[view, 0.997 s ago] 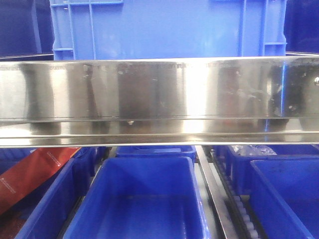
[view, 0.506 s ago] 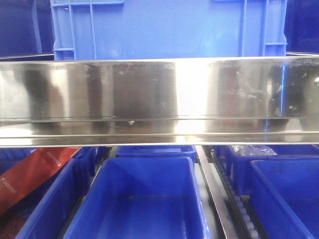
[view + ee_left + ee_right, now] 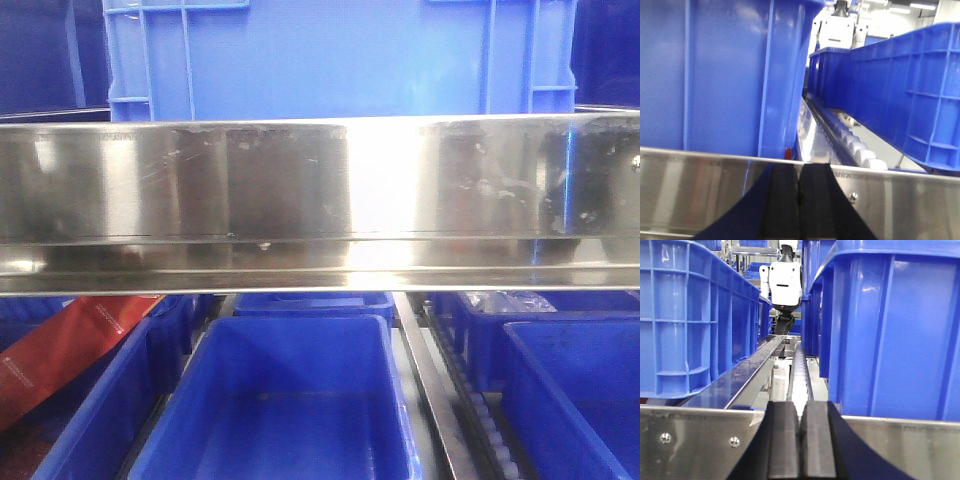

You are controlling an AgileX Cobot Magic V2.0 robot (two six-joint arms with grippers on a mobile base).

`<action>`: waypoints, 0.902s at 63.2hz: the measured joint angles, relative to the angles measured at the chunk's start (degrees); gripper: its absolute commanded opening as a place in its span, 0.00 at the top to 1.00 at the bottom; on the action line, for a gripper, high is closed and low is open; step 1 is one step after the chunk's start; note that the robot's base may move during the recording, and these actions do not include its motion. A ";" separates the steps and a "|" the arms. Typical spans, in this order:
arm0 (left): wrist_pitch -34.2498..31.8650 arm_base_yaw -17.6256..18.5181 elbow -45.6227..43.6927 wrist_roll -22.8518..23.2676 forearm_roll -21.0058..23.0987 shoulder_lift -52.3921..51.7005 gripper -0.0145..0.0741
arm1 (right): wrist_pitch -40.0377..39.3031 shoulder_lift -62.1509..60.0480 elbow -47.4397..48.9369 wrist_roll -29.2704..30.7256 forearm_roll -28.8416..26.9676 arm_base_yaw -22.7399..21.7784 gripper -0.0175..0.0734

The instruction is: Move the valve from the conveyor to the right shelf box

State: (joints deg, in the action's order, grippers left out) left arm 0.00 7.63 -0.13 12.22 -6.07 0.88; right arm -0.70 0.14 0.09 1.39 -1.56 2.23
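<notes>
The valve and the conveyor are out of view in every frame. My left gripper is shut, its black fingers pressed together with nothing between them, just in front of a steel shelf rail. My right gripper is also shut and empty, before a similar rail. Blue shelf boxes fill the views: one at the lower right, one in the lower middle, and a large one on top. Neither gripper shows in the front view.
A wide polished steel beam crosses the front view. Roller tracks run between the boxes. A red flat piece lies at the lower left. A white robot stands far behind.
Only the reflections on the steel beam have shifted at its left part; the boxes stay where they were.
</notes>
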 measured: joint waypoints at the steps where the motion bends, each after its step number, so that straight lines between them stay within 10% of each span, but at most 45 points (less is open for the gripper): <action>1: 0.00 0.00 -0.01 0.00 0.00 -0.18 0.96 | -0.12 0.00 0.00 0.00 0.00 0.00 0.99; 57: 0.00 0.00 0.21 -2.88 0.78 -0.56 0.96 | -0.10 0.00 0.00 0.00 0.00 0.00 0.99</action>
State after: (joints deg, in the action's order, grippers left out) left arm 0.00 7.63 0.08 9.34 -5.29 0.31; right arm -0.80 0.14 0.09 1.39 -1.56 2.23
